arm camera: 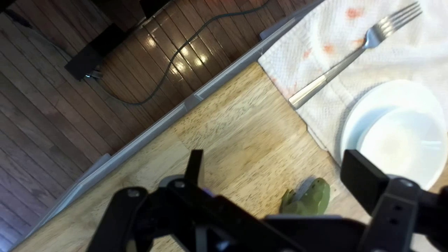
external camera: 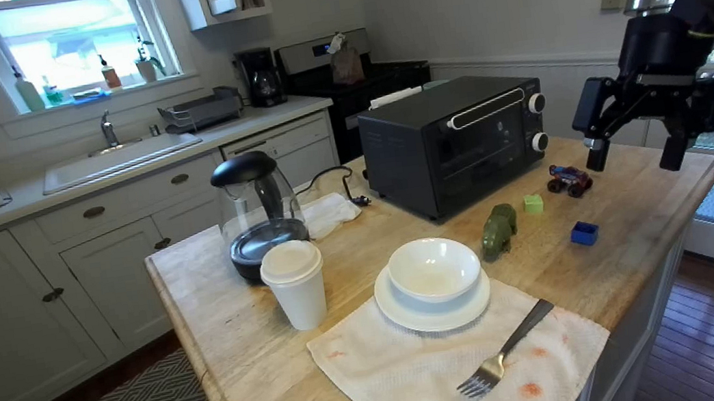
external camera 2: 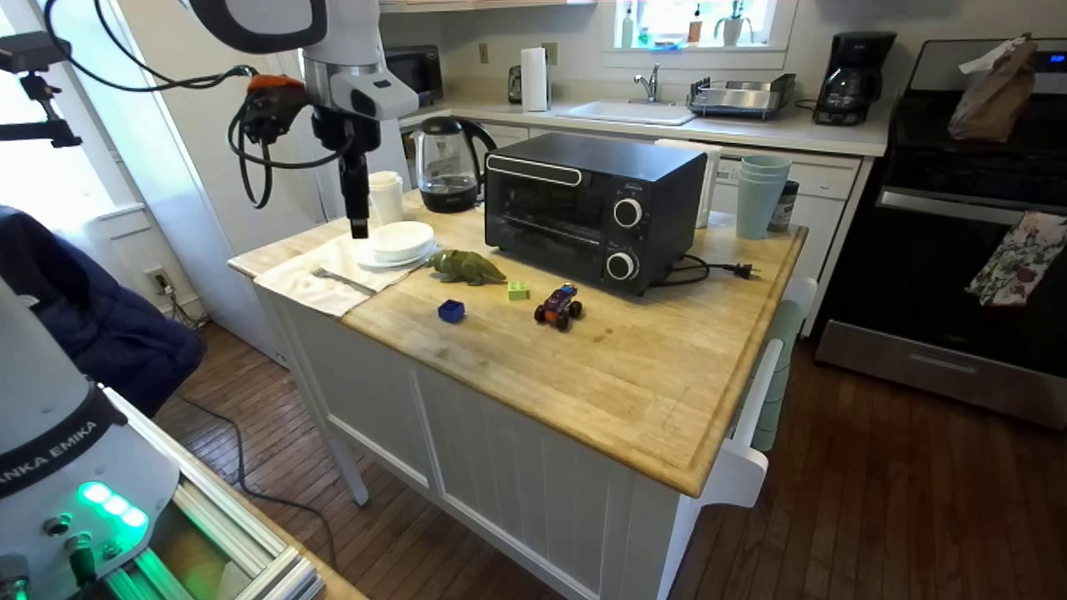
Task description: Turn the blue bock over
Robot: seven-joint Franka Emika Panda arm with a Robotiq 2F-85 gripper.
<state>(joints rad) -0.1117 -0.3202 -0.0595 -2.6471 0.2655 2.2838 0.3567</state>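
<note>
The blue block point(external camera: 584, 233) sits on the wooden table near its edge, and its upper face looks hollow. It also shows in an exterior view point(external camera 2: 451, 311), left of a green block. In the wrist view only a blue-purple sliver point(arm camera: 209, 191) shows beside a finger; the rest is hidden behind the gripper. My gripper point(external camera: 633, 157) is open and empty, raised well above the table, fingers pointing down. It also shows edge-on in an exterior view point(external camera 2: 359, 229). In the wrist view its fingers point(arm camera: 272, 162) stand wide apart with only tabletop and a green toy between them.
Close to the block are a green toy animal point(external camera: 499, 231), a light green block point(external camera: 533, 204) and a toy truck point(external camera: 569, 180). A black toaster oven point(external camera: 453, 146) stands behind them. A bowl point(external camera: 434, 269), plate and fork point(external camera: 506, 350) lie on a cloth. A kettle point(external camera 2: 448, 162) and cup point(external camera: 296, 284) stand farther off.
</note>
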